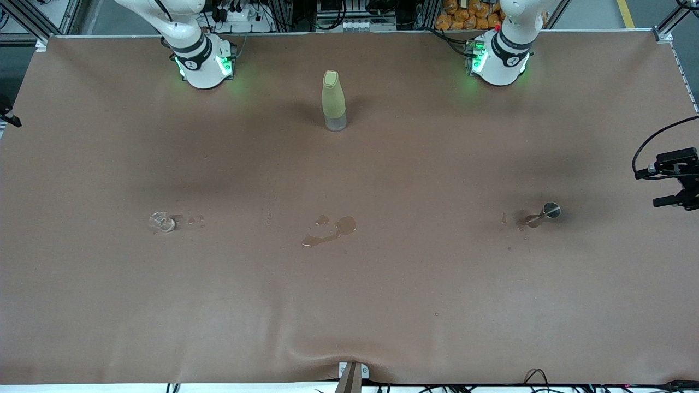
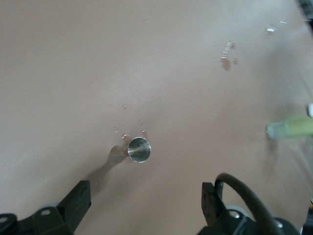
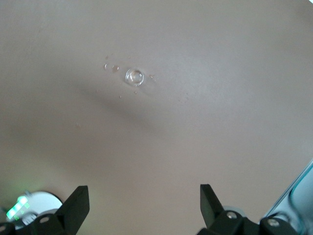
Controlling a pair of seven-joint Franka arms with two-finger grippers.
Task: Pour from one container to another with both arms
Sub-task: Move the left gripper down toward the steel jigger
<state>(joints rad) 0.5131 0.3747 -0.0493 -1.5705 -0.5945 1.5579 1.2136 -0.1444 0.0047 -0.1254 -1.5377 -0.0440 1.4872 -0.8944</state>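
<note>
Brown covering spans the bench (image 1: pixel 349 284). Toward the right arm's end stands a small clear glass (image 1: pixel 163 221), below the right gripper (image 3: pixel 142 205), jaws apart. Midway lies a puddle (image 1: pixel 327 230); a yellow-green bottle (image 1: pixel 333 101) stands farther back. Toward the left arm's end stands a metal jigger (image 1: pixel 549 210), below the left gripper (image 2: pixel 146 203), jaws apart.

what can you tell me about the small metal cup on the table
The small metal cup is a shiny steel, jigger-like vessel standing upright on the brown table cover, its round mouth open and facing up, toward the left arm's end of the table. Wet drops and a damp patch lie on the cover right beside it. Nothing grips it; the left claw hangs open above it.
</note>
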